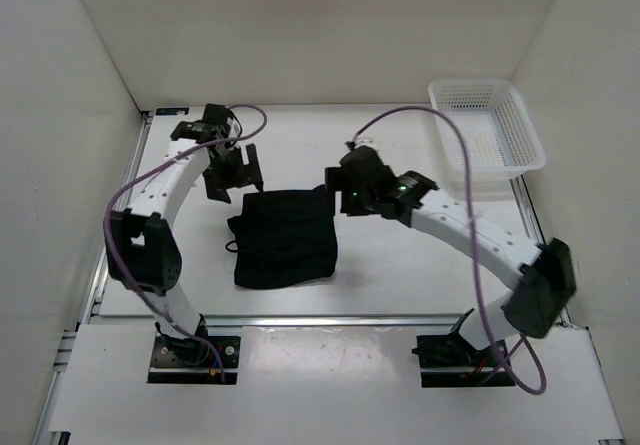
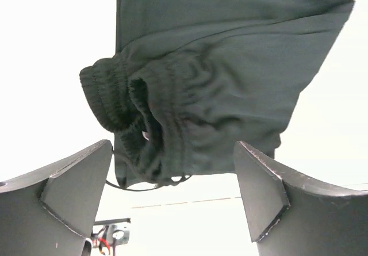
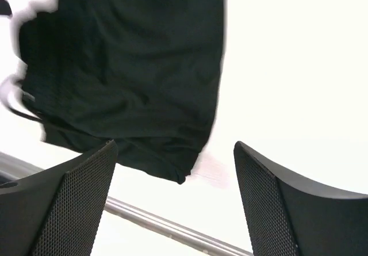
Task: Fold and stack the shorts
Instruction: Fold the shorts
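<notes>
Shorts point(image 1: 285, 238) lie folded on the worktop point(image 1: 400, 265), just ahead of both pairs of jaws. Left jaws and right jaws stand wide, empty. Judged best: each pinches one corner through all layers, lifting evenly.

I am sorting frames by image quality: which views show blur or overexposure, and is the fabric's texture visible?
Top external: sharp and evenly lit, but the shorts read as a flat black patch. Left wrist: the table is blown out to white, yet the waistband ribbing of the shorts is crisp. Right wrist: the left edge of the shorts is smeared by blur, and the table is overexposed too.
</notes>
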Motion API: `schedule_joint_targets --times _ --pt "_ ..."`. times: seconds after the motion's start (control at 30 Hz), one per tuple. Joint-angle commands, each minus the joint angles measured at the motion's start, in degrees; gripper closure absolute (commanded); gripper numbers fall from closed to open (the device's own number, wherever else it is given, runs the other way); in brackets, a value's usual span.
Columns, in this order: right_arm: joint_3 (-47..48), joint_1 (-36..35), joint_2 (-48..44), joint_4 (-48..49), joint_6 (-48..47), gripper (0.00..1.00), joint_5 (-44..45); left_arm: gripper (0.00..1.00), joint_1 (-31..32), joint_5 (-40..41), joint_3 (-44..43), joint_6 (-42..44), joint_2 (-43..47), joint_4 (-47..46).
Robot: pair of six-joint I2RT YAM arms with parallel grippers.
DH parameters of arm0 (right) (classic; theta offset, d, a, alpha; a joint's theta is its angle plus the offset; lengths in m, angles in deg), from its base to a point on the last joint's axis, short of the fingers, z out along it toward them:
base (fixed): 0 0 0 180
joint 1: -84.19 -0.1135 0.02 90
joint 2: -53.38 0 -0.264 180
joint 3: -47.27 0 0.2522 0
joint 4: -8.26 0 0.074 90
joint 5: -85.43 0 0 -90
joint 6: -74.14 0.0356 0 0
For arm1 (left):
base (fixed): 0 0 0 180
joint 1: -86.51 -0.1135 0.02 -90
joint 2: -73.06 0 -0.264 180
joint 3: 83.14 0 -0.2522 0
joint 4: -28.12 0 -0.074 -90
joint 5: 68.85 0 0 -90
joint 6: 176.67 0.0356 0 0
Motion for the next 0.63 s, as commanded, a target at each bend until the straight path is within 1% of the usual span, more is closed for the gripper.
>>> schedule_joint_targets --times 0.0,0.03,0.07,0.1,0.13,0.2,0.23,0.27,0.3,0.33,0.43,0.53,0.6 --pt "-0.58 1.84 -8.44 -5.36 1.50 0.13 11.68 0.03 -0.41 -0.14 -4.75 0.70 8.34 2.96" --pt "-2.32 3.15 -12.37 -7.46 1.51 0.10 13.70 0.03 -0.41 0.47 -4.75 0.70 11.23 2.96" --pt "-3.12 3.94 -14.33 -8.70 2.38 0.08 18.07 0.03 -0.41 2.22 -4.75 0.70 12.99 2.96" --pt "-4.26 5.95 -18.00 -10.54 3.78 0.07 20.03 0.03 -0.41 3.37 -2.93 0.70 17.45 2.09" --pt "-4.97 6.93 -19.78 -13.34 3.80 0.06 21.70 0.04 -0.93 4.42 -1.69 -0.78 19.93 1.21" --pt "-6.20 8.78 -24.51 -16.34 3.80 0.06 25.04 0.04 -0.94 7.15 1.29 -2.28 25.20 -1.85" --pt "-7.60 10.18 -25.94 -18.97 3.80 0.04 28.01 0.04 -1.55 7.86 4.96 -3.85 30.62 -3.09" --pt "-8.31 10.80 -27.25 -20.21 4.32 0.04 29.26 0.04 -1.55 8.82 6.83 -4.91 33.29 -4.15" --pt "-9.01 11.85 -29.79 -21.27 4.32 0.04 30.32 0.04 -1.55 11.18 8.50 -6.05 35.75 -4.85" --pt "-10.32 11.86 -31.03 -23.54 5.02 0.04 31.29 0.04 -1.55 12.33 11.21 -8.07 40.13 -5.38" --pt "-12.78 12.65 -36.31 -26.72 6.87 0.04 32.88 0.04 -1.55 15.41 15.00 -10.89 47.08 -5.39" --pt "-16.03 12.65 -41.84 -27.43 7.84 0.04 32.88 0.04 -1.55 17.18 16.16 -12.56 51.66 -5.39" --pt "-16.75 12.65 -44.75 -27.43 7.84 0.04 32.88 0.04 -1.55 18.67 16.16 -13.62 53.08 -2.76"
